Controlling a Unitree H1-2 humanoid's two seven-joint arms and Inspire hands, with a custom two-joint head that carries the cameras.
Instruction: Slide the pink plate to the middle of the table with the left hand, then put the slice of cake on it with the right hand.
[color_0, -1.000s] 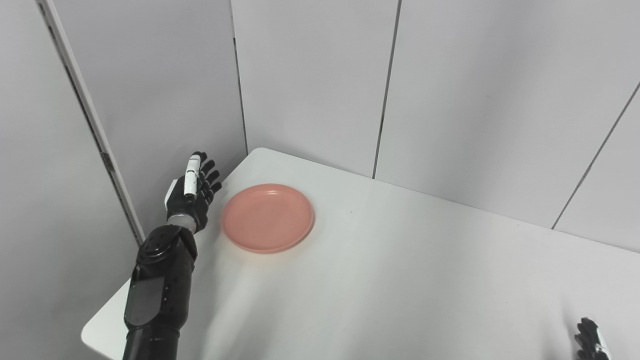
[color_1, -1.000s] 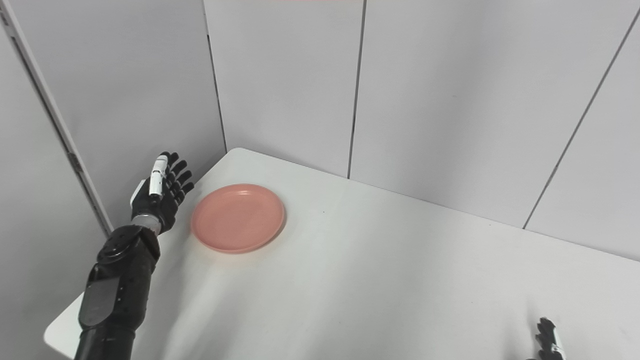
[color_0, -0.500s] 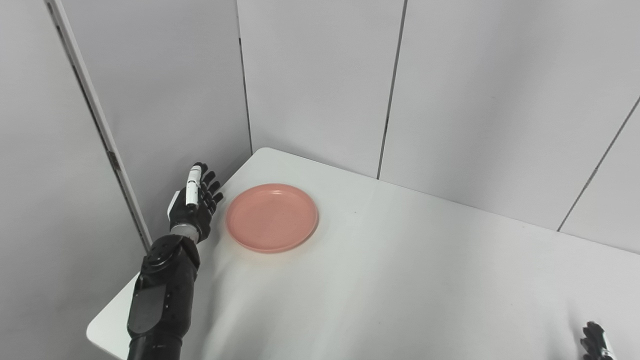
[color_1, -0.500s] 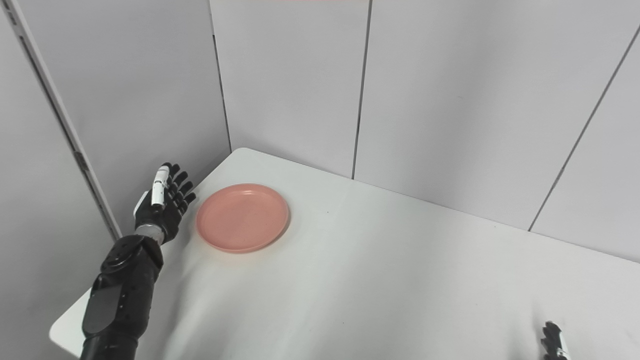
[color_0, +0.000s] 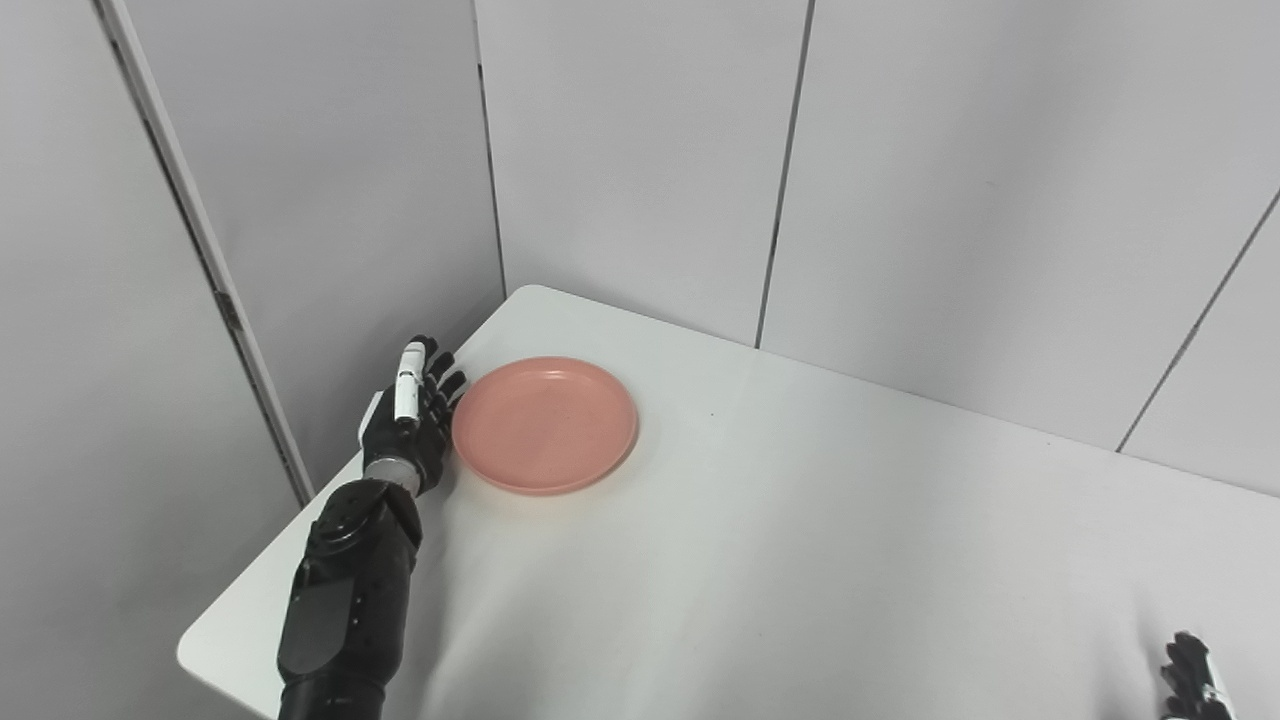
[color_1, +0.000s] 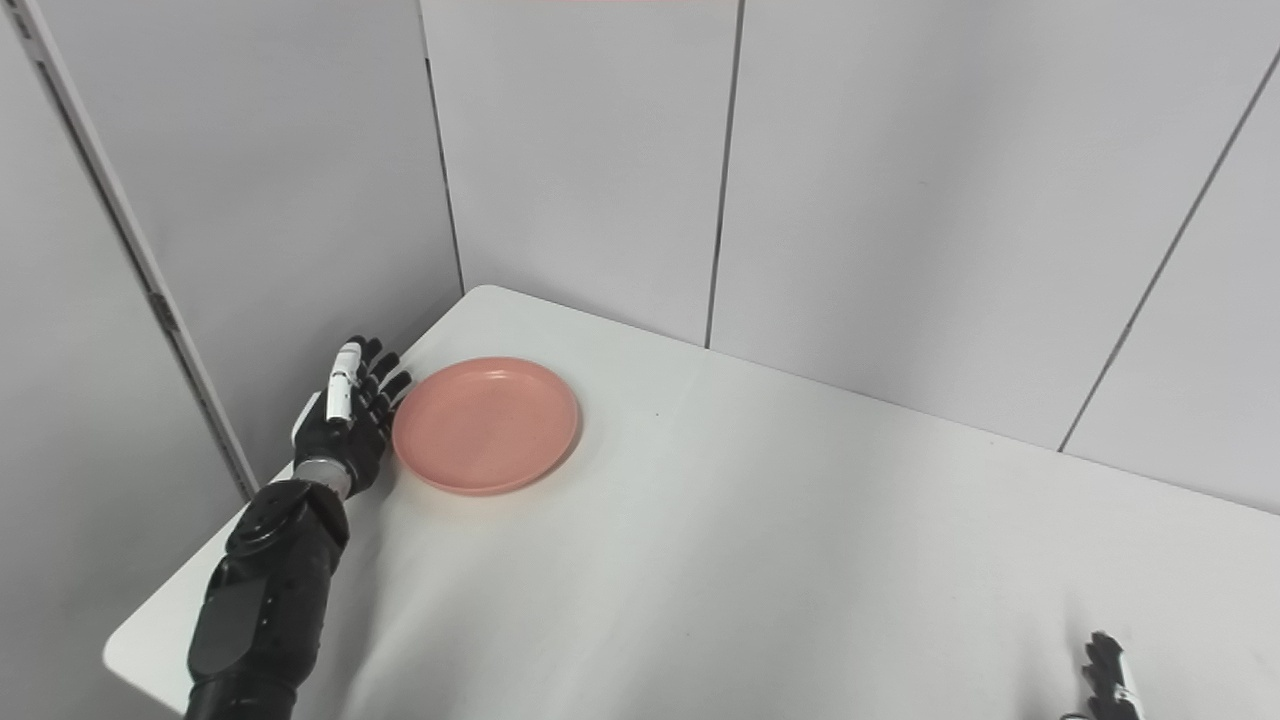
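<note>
The pink plate (color_0: 545, 424) lies flat near the table's far left corner and carries nothing. My left hand (color_0: 410, 420) stands edge-on right beside the plate's left rim, fingers stretched out and open, touching or almost touching the rim. Only the fingertips of my right hand (color_0: 1192, 682) show at the bottom right corner of the picture, too little to tell how they stand. No slice of cake is in view.
The white table (color_0: 800, 560) runs from the left corner toward the right and front. Grey wall panels (color_0: 640, 160) close in behind and on the left. The table's left edge passes to the left of my left forearm (color_0: 345, 600).
My left hand has moved right, from a gap beside the plate to its left rim. The camera has shifted a little; the plate does not seem to have moved on the table.
</note>
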